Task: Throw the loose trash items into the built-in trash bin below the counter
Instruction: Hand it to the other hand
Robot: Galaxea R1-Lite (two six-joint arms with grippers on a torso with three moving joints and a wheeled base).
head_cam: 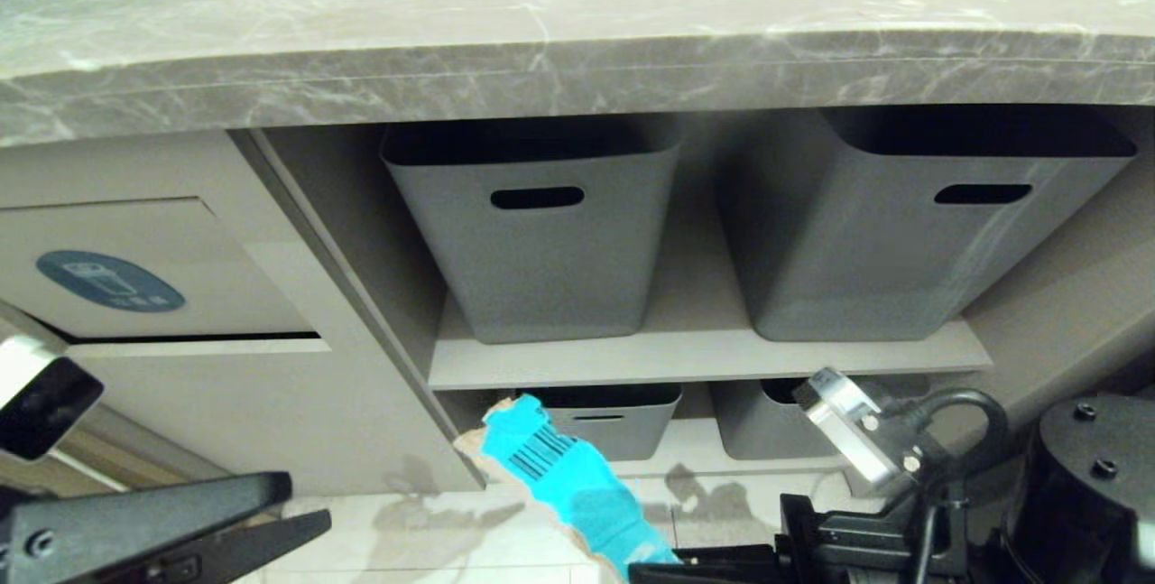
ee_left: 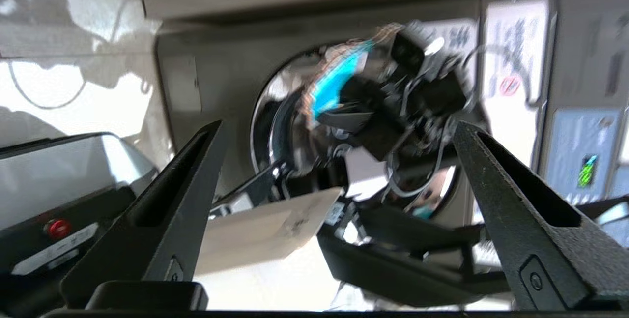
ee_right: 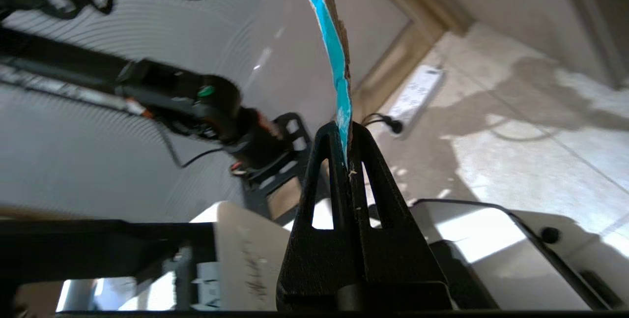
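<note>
A teal barcoded wrapper with a torn tan edge sticks up at the bottom middle of the head view. My right gripper is shut on its lower end, and the wrapper rises edge-on from between the fingertips. The built-in trash bin is the beige flap with a blue oval sticker at the left, under the grey marble counter. A dark gap runs along the flap's lower edge. My left gripper is low at the bottom left, below the flap. It stands open and empty, facing the right arm and the wrapper.
Two grey baskets with slot handles stand on the shelf right of the bin, and two more sit below. A white power strip and its cable lie on the pale tiled floor.
</note>
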